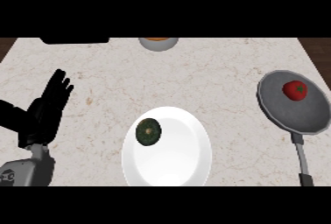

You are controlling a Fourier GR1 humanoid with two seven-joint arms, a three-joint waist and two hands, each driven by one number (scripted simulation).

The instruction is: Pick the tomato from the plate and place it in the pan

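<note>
The left hand (48,107), black and set on a grey forearm, rests open at the left of the round white plate (187,166), its fingers straight and pointing away from the robot, grasping nothing. The right hand shows in no part of the view, so its state cannot be told.

The white plate lies nearest, toward the front edge of the pale marbled desk (194,74). On the plate's left part sits a dark green round vegetable (149,131) with a paler centre, and nothing else is on it. To the right of the plate and somewhat farther back lies the grey round metal pan (310,118), its long handle running toward the robot. The small red tomato (295,89) with its green stem top lies inside the pan, in its far part, well apart from the plate. Farther than the plate, at the desk's back edge, stands a pale bowl with something orange in it (158,43), and to the left of that a black object (74,40), cut off by the view.

Judged from how things lie, the placing step looks done: the tomato is already in the pan and no hand is on it. The next move calls for little more than keeping the hands clear of the pan.
</note>
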